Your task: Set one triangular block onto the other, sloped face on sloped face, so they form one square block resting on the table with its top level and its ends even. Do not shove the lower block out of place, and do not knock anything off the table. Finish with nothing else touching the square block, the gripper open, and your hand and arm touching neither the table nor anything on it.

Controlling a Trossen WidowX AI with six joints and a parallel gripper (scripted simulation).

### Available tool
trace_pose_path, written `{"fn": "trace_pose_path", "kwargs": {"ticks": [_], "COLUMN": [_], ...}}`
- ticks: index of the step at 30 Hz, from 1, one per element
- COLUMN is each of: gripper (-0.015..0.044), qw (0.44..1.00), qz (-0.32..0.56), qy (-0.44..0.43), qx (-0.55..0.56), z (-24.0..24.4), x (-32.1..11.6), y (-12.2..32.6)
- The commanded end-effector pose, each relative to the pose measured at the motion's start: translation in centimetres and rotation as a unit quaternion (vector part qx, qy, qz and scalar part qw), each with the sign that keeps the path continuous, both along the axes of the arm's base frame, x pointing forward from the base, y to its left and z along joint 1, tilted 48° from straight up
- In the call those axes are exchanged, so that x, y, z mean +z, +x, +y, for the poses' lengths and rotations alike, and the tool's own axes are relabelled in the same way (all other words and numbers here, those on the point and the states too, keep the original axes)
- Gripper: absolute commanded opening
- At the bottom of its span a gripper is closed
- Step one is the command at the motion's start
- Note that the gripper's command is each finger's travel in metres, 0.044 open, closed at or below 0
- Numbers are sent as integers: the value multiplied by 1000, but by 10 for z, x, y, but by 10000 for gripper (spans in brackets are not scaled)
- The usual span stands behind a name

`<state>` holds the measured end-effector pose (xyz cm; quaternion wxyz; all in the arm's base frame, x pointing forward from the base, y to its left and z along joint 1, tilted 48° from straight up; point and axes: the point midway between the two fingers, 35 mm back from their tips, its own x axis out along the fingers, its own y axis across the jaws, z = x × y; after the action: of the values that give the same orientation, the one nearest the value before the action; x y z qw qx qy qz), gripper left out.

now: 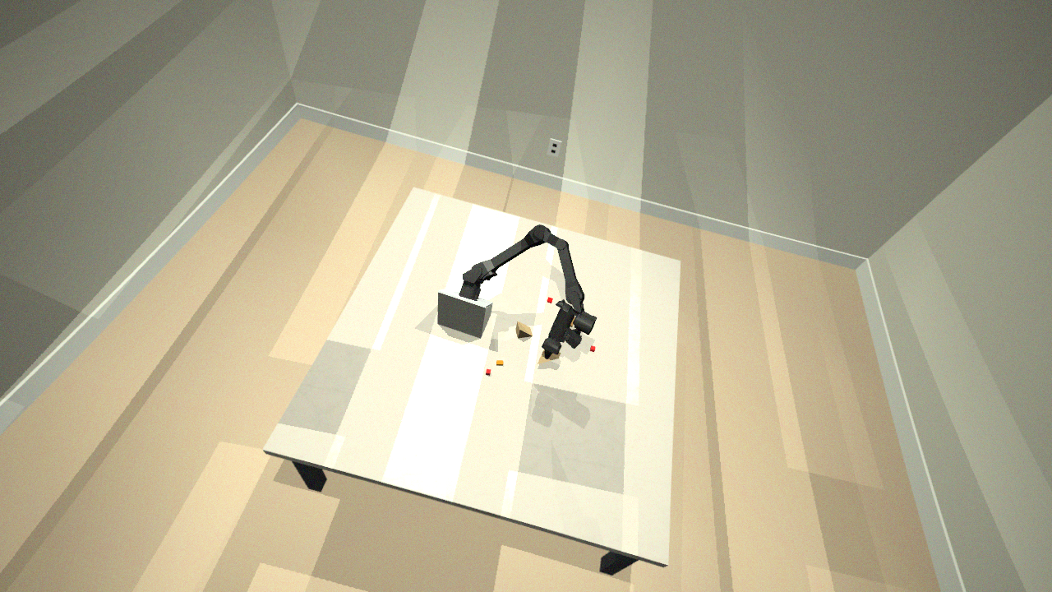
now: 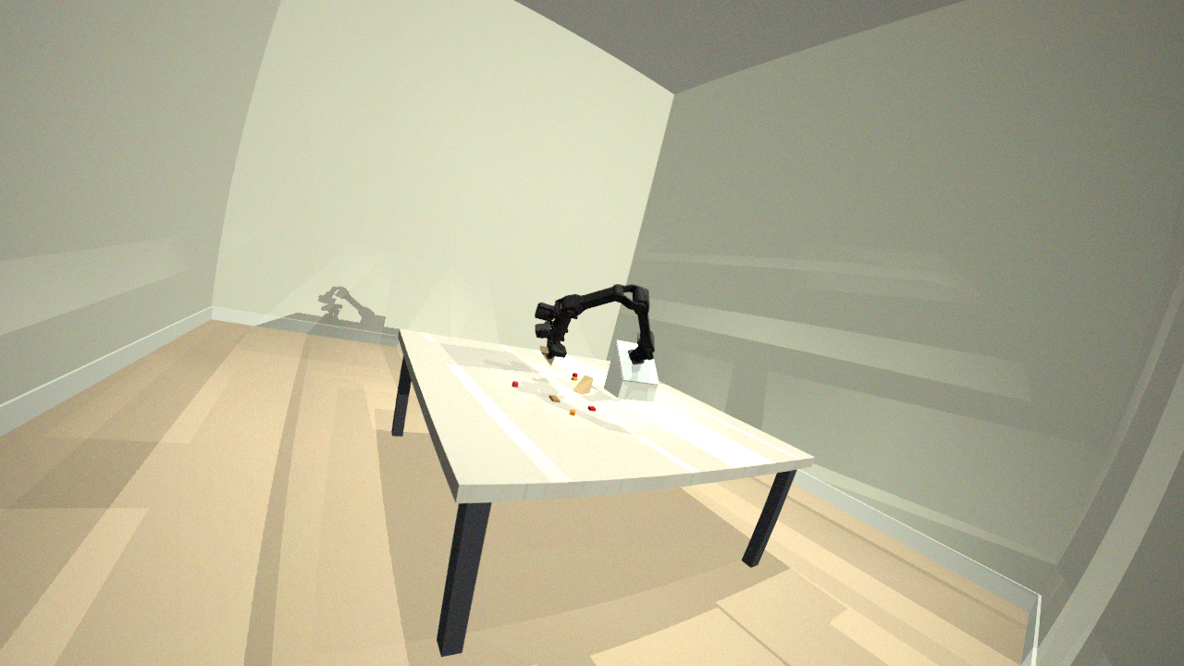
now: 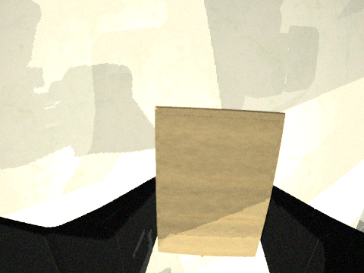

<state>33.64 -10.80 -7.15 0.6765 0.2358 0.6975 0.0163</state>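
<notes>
held block (image 3: 218, 177) hides hand (image 3: 209, 258) fingertips

From the top view I look steeply down from far off at the whole table (image 1: 412, 441) and arm (image 1: 514, 250). My exterior view sits low and far beyond a table (image 2: 529, 463) corner, sharing that same arm (image 2: 596, 300). My wrist view looks close past the gripper (image 3: 218, 218) onto the triangular block (image 3: 218, 177).
</notes>
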Motion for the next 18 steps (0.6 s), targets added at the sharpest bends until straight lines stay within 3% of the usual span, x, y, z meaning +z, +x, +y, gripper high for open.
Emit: {"fn": "trace_pose_path", "kwargs": {"ticks": [1,18], "gripper": [0,0], "qw": [998,935], "qz": [21,131], "qy": [15,77], "qx": [-65,-320], "z": [-3,-6], "x": [-1,-2], "y": [2,1]}}
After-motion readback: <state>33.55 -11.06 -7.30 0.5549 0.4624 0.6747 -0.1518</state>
